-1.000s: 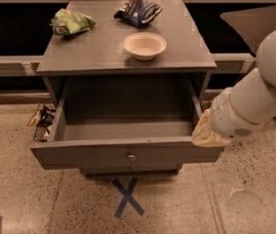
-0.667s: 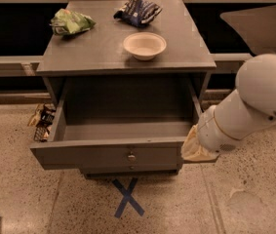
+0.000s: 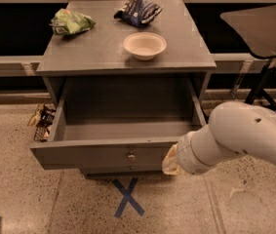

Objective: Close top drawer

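The top drawer (image 3: 103, 152) still stands pulled fully out, its front just left of my gripper (image 3: 170, 161). My arm (image 3: 235, 135) has swung down from the drawer's right side to the front's right end. I cannot tell how the gripper is set. I judge the push-in comes next

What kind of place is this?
Probably an office break area set up for robot trials: a green snack bag and a white bowl sit on the grey cabinet, and a blue tape X marks the speckled floor. The gripper is at the right front corner of the open top drawer.
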